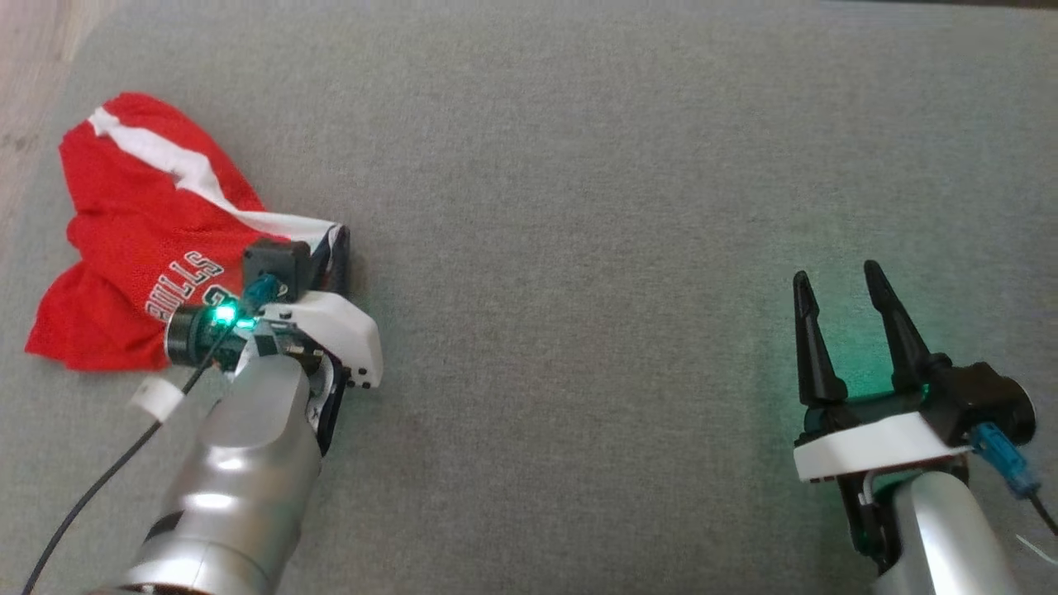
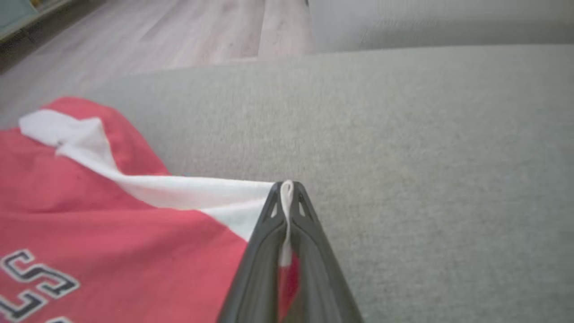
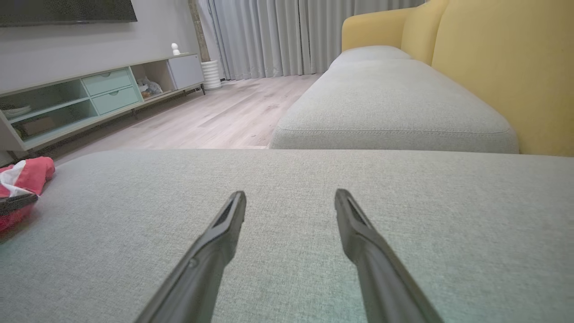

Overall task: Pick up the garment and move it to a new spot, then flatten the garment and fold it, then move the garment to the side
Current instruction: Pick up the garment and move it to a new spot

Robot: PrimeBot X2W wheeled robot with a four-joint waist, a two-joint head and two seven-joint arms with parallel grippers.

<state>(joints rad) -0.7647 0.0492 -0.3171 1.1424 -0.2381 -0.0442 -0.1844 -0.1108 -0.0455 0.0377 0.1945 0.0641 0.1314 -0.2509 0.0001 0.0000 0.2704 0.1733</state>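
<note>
Red garment [image 1: 124, 223], "BULLS" lettering [image 1: 186, 285], pinched in left fingers [image 2: 255, 264]

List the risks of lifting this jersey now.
1. The left gripper pinches only the white trim and a bit of red cloth between its fingers; the red Bulls jersey may slip out.
2. The jersey lies crumpled near the edge of the grey cushion; if dropped, it could slide onto the wood floor.
</note>
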